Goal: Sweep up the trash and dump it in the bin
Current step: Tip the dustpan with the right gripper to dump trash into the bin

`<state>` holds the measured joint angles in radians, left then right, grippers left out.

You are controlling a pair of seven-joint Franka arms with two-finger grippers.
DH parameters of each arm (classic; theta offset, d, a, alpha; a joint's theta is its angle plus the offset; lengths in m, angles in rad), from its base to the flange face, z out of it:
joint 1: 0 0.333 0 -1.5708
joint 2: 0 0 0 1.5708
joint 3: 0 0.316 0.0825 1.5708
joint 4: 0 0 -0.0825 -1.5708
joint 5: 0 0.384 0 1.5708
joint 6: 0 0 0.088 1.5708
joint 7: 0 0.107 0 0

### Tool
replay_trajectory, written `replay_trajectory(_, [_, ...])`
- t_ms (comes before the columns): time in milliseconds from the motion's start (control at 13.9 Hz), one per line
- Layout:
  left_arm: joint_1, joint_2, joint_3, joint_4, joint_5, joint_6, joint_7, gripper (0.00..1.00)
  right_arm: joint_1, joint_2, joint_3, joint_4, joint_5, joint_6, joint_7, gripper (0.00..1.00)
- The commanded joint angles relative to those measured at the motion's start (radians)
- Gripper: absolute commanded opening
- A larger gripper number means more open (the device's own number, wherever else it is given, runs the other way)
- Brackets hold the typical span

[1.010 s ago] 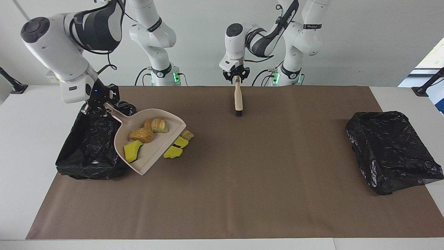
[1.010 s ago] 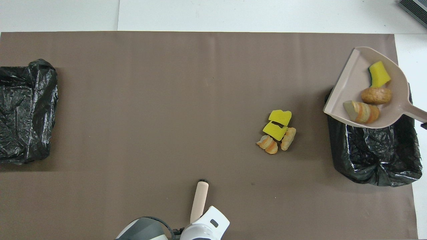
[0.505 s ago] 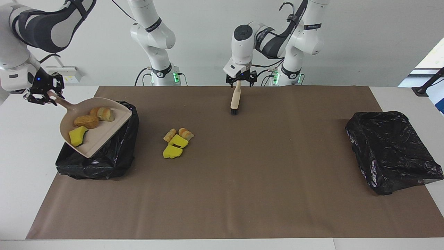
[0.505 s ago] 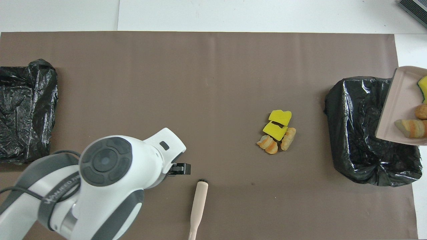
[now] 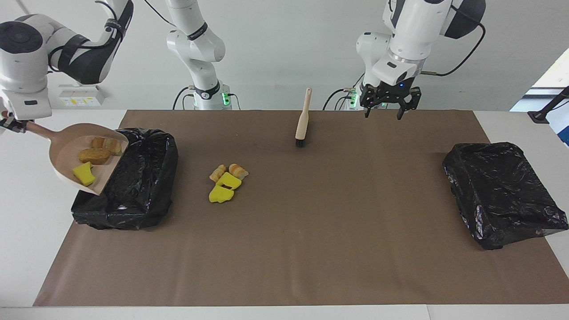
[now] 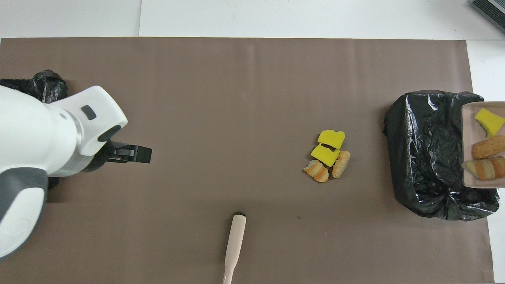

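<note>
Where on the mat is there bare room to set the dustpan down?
Bare mat runs from the loose trash pile to the bin at the left arm's end, and along the edge farthest from the robots. Crowded: between the pile and the other bin, and around the brush.

Brown mat (image 5: 311,249) covers most of white table (image 5: 26,249). Second black-lined bin (image 5: 504,193) sits on mat's edge twd left arm's end, partly off mat onto table. Black clamp mount (image 5: 549,106) near mat's corner, same end.

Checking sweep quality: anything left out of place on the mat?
Yes. Four trash pieces lie mid-mat, unswept, while the dustpan with three pieces is at the bin. The brush lies near the robots, released.
</note>
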<state>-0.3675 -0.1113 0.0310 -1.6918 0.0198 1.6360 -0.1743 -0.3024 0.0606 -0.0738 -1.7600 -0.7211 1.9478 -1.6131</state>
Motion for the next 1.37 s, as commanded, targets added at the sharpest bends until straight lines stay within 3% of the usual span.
replay_trajectory(0, [0.087, 0.041, -0.011, 0.159, 0.011, -0.132, 0.100, 1.00, 0.006, -0.033, 0.002, -0.085, -0.104, 0.057, -0.024, 0.00])
replay_trajectory(289, [0.176, 0.108, -0.005, 0.343, 0.008, -0.310, 0.229, 1.00, 0.016, -0.024, 0.002, -0.075, -0.193, 0.063, -0.024, 0.00])
replay_trajectory(649, [0.222, 0.154, -0.008, 0.388, -0.023, -0.314, 0.233, 1.00, 0.016, -0.050, 0.019, 0.005, -0.190, 0.027, -0.037, 0.00])
replay_trajectory(1010, [0.240, 0.127, -0.010, 0.379, -0.034, -0.298, 0.286, 1.00, 0.017, -0.061, 0.022, 0.117, 0.052, -0.107, 0.098, 0.00])
replay_trajectory(1299, [0.239, 0.087, -0.005, 0.311, -0.032, -0.243, 0.277, 1.00, 0.017, -0.064, 0.135, 0.139, 0.260, -0.283, 0.507, 0.00])
